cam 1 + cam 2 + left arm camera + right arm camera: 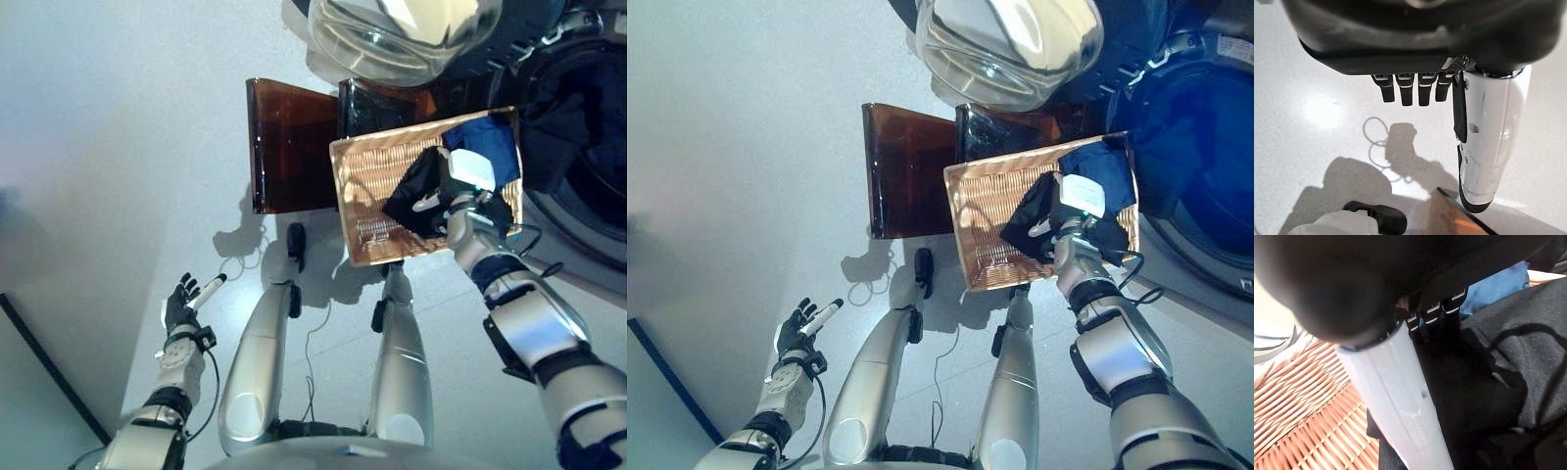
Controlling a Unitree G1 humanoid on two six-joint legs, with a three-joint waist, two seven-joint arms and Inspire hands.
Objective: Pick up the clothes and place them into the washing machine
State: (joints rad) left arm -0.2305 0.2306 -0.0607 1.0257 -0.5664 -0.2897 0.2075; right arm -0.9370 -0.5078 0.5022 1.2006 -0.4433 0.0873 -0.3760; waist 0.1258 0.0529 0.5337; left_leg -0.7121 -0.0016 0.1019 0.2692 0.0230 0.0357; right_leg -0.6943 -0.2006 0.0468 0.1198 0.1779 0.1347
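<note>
Right hand (458, 201) down in wicker basket (377, 186), fingers buried in black garment (416, 191), grip unclear; left hand (181, 311) idle, fingers spread, over floor.

The right hand (460, 201) reaches into the woven wicker basket (377, 181), its fingers (1436, 328) buried in the black garment (1508, 362), so their grip cannot be read. A blue garment (490, 142) lies partly beneath the black one. The washing machine's dark drum opening (583, 117) and its glass door (402, 34) are cut off at the frame edges.
</note>
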